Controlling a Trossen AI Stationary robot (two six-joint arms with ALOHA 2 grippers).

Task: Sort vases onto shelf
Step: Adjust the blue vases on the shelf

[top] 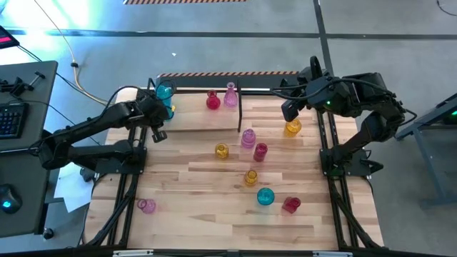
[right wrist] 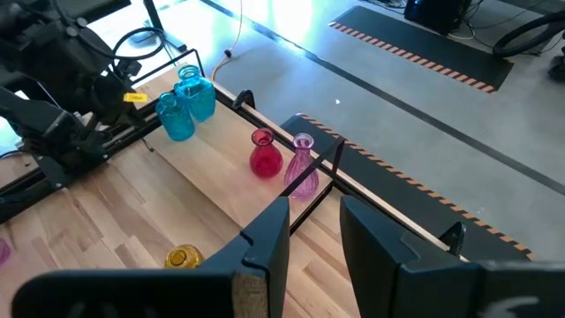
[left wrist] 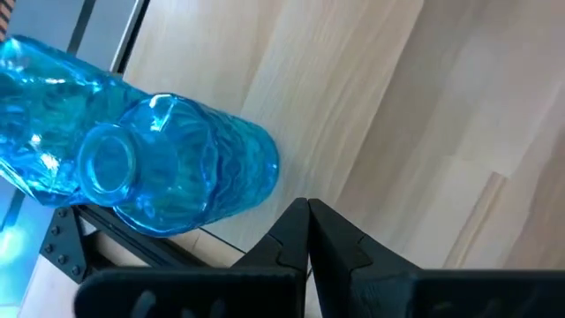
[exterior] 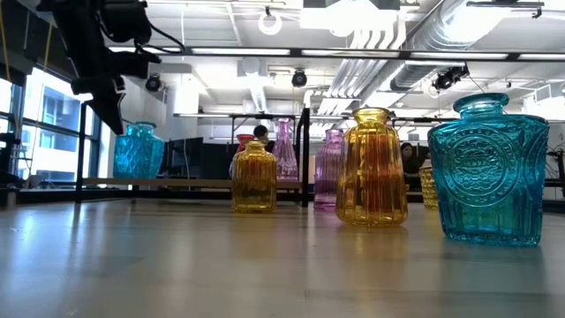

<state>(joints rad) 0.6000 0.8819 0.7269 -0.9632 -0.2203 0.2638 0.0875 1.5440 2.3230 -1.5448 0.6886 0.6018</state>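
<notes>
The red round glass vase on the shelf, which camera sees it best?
The right wrist view: the red round glass vase stands whole and unblocked on the shelf. The high view shows it small from above. The low view barely glimpses it behind a yellow vase. The left wrist view misses it.

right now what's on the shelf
Four vases show on the shelf: two cyan vases at its left end, a red vase and a pink vase toward its right end. The left gripper covers part of the left end.
</notes>
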